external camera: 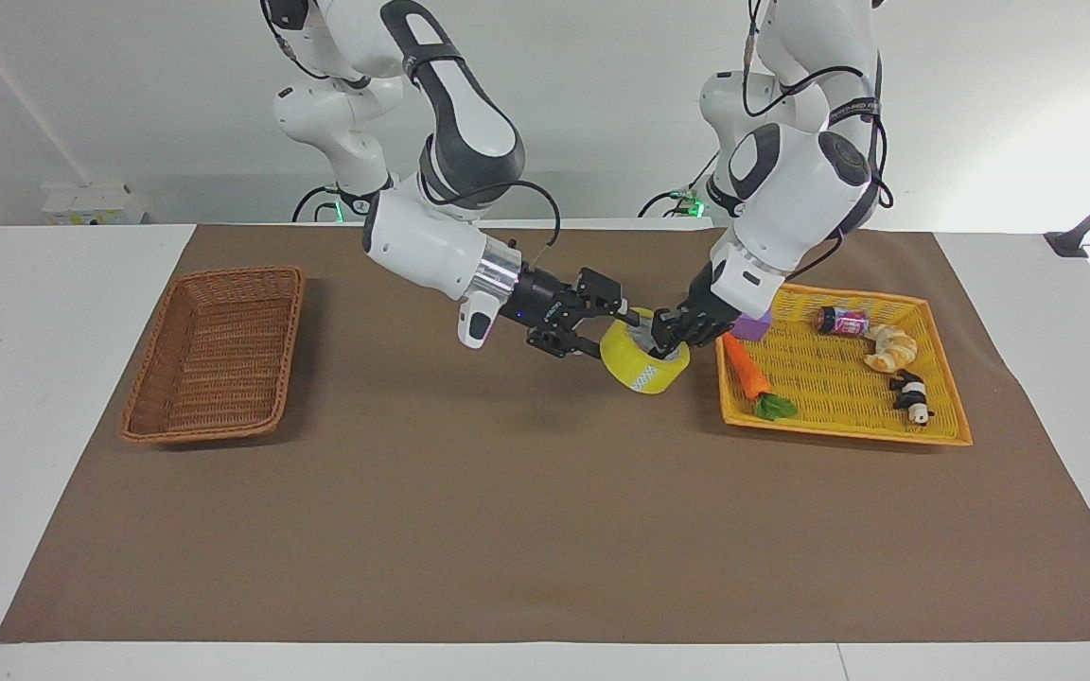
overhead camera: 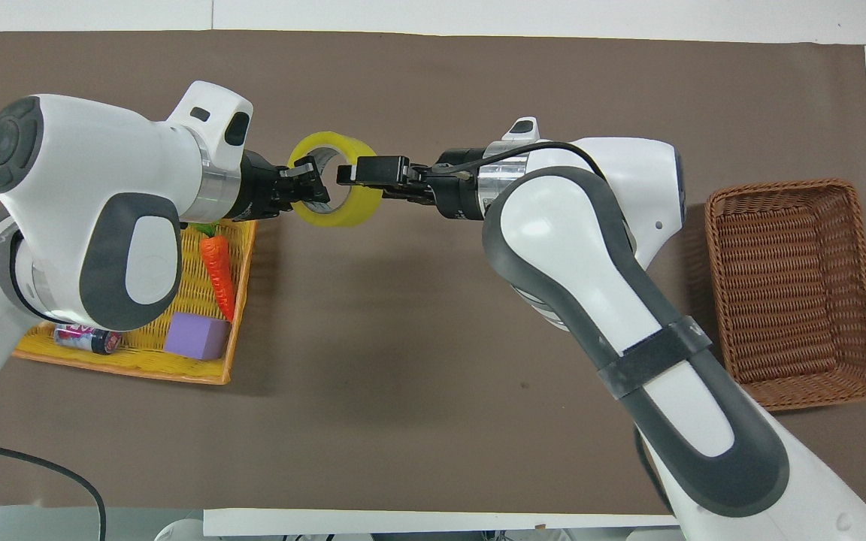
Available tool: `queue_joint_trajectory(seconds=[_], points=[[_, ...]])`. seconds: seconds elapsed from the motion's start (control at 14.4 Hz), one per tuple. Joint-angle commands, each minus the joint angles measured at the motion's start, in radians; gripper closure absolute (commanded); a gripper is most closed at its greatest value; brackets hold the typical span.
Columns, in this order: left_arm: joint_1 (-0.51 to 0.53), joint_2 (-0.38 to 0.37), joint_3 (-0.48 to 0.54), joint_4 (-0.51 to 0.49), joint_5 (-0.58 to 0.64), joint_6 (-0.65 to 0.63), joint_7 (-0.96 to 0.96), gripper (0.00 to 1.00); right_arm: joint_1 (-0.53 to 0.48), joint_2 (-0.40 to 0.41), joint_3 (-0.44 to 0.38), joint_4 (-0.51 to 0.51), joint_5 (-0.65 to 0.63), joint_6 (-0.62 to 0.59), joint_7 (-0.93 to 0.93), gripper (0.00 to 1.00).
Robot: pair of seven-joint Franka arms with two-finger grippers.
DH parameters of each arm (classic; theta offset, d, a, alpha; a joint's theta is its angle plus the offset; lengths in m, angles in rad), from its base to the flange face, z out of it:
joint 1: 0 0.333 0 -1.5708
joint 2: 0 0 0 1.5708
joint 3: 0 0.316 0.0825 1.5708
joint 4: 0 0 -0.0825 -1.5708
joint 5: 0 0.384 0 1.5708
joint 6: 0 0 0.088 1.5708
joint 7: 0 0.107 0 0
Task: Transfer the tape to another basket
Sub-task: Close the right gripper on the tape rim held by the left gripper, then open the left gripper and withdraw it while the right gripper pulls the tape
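Note:
The yellow tape roll (external camera: 649,371) is held tilted over the brown mat, beside the yellow tray. My left gripper (external camera: 666,333) is shut on the tape's rim at the tray's side, one finger inside the core; it also shows in the overhead view (overhead camera: 307,188). My right gripper (external camera: 606,330) is open, with its fingers on either side of the tape's other rim, seen from above too (overhead camera: 361,171). The tape (overhead camera: 350,214) hangs between the two grippers. The brown wicker basket (external camera: 223,275) stands empty toward the right arm's end of the table (overhead camera: 779,186).
The flat yellow tray (external camera: 838,431) toward the left arm's end holds a carrot (external camera: 748,375), a purple cube (external camera: 753,325), a small can (external camera: 843,322), a croissant (external camera: 890,348) and a panda toy (external camera: 912,395). A brown mat (external camera: 507,530) covers the table.

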Motion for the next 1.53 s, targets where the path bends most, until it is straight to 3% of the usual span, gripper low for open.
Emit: queue_joint_trajectory(seconds=[0.0,0.35,0.49,0.7,0.77,0.98,1.04,1.11,1.18,1.32,1.46], points=[[-0.006,-0.012,0.009,-0.008,0.000,0.004,0.002,0.99,0.020,0.010,-0.003,0.007,0.011,0.037,-0.018,0.13],[-0.006,-0.012,0.009,-0.008,0.000,0.004,0.004,0.99,0.024,0.010,-0.003,0.003,0.008,0.040,-0.024,0.22],[-0.006,-0.015,0.009,-0.017,0.000,0.004,0.004,0.99,0.018,0.010,-0.003,0.003,0.008,0.035,-0.034,0.40],[-0.006,-0.015,0.009,-0.020,0.003,0.003,0.004,0.99,0.014,0.010,-0.005,0.001,0.010,0.040,-0.032,0.94],[-0.006,-0.017,0.009,-0.020,0.003,0.004,0.002,0.99,0.014,0.010,-0.005,0.000,0.010,0.043,-0.029,1.00],[-0.006,-0.017,0.009,-0.020,0.003,0.003,0.002,0.97,0.014,0.010,-0.005,0.000,0.011,0.043,-0.029,1.00],[-0.006,-0.015,0.008,-0.014,0.003,0.001,0.001,0.78,0.014,0.010,-0.005,0.000,0.011,0.043,-0.031,1.00],[-0.005,-0.014,0.008,-0.007,0.003,0.001,0.001,0.35,0.014,0.010,-0.005,0.000,0.011,0.042,-0.031,1.00],[-0.009,-0.014,0.009,0.002,0.003,0.006,-0.001,0.00,0.014,0.010,-0.005,0.000,0.011,0.041,-0.031,1.00],[-0.005,-0.034,0.014,0.053,0.003,-0.043,-0.010,0.00,0.014,0.010,-0.005,0.000,0.011,0.041,-0.031,1.00],[0.020,-0.054,0.021,0.134,0.001,-0.170,-0.009,0.00,0.004,0.007,-0.005,-0.003,0.010,0.037,-0.040,1.00]])
